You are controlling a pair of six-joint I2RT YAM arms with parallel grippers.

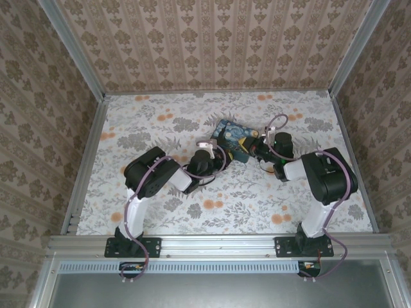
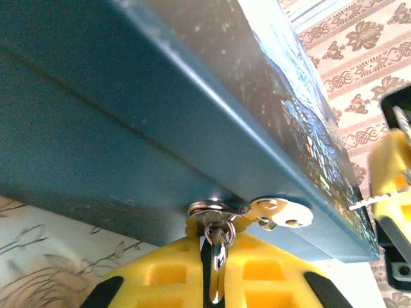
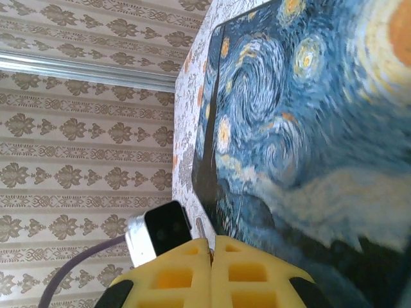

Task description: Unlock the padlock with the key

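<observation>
1. Floral tabletop (image 1: 212, 205) runs out from the rail (image 1: 218, 245) where I am bolted down. Both my pincers reach in to the middle of it, so they can work on one small spot together.
2. My left pincer (image 2: 213, 266) is clamped on the padlock (image 2: 219, 249). The pale shackle loop rises out of the seam between my yellow pads (image 2: 160, 276), and the body is buried between them. I judge I grip it this way so it cannot swing when the key pushes in.
3. That shackle threads a metal hasp (image 2: 277, 213) on the edge of the blue box (image 2: 141, 115), so the lock is fastened to the box and not yet open.
4. My right pincer (image 3: 210, 247) is pinched closed on the key (image 2: 361, 206). Its thin silver blade pokes out of the pads toward the left pincer, apart from the lock and not in it.
5. I cannot tell which way the keyhole faces. With both pieces so tiny, I judge the approach needs careful lining-up, and a skewed push could twist the key in my pads.
6. Past the box, patterned wallpaper walls (image 1: 212, 45) close off the table.
</observation>
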